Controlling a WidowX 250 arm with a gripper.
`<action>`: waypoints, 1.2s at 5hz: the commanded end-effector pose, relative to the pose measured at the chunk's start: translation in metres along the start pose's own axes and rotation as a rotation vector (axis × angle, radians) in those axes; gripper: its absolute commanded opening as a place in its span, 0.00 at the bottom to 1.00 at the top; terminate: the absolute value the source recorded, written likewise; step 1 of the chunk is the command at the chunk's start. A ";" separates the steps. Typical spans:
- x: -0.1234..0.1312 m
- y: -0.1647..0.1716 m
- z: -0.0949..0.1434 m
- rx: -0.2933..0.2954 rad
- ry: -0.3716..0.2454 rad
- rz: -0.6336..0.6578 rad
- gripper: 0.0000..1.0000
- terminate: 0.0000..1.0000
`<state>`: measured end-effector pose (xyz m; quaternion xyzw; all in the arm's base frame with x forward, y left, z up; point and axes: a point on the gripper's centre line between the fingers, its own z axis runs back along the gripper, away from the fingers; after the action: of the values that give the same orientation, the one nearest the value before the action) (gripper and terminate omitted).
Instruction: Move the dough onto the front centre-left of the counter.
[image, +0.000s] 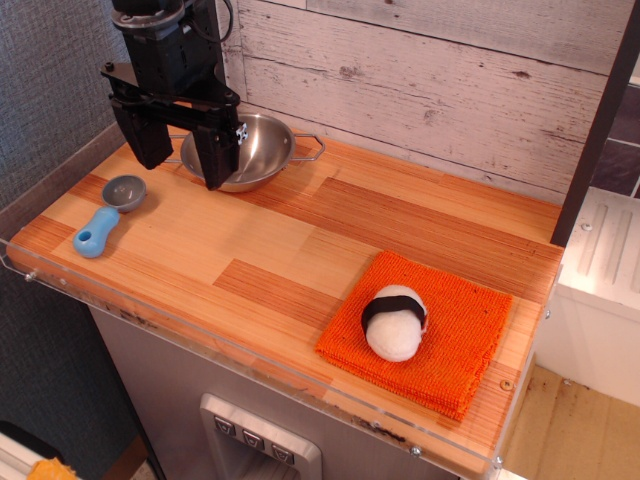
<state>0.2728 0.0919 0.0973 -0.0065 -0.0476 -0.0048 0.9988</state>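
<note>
Black and empty, the end effector (183, 150) hung with fingers spread near the striped wooden tabletop's (270, 250) back-left corner. Well apart, the white black-banded dough lump (394, 322) lay on the orange woven mat (455, 330) near the front-right corner; nothing seemed done.

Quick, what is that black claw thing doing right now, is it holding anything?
Tool: open and empty, its two black fingers spread apart, in front of the round steel bowl. The small white dough lump with a black band lies untouched on the orange woven mat.
</note>
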 end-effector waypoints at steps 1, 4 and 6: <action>0.000 0.000 0.000 0.000 0.000 0.000 1.00 0.00; 0.009 -0.119 0.002 -0.078 -0.033 -0.142 1.00 0.00; 0.001 -0.153 -0.008 -0.015 -0.018 -0.227 1.00 0.00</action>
<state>0.2734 -0.0620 0.0838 -0.0065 -0.0440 -0.1165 0.9922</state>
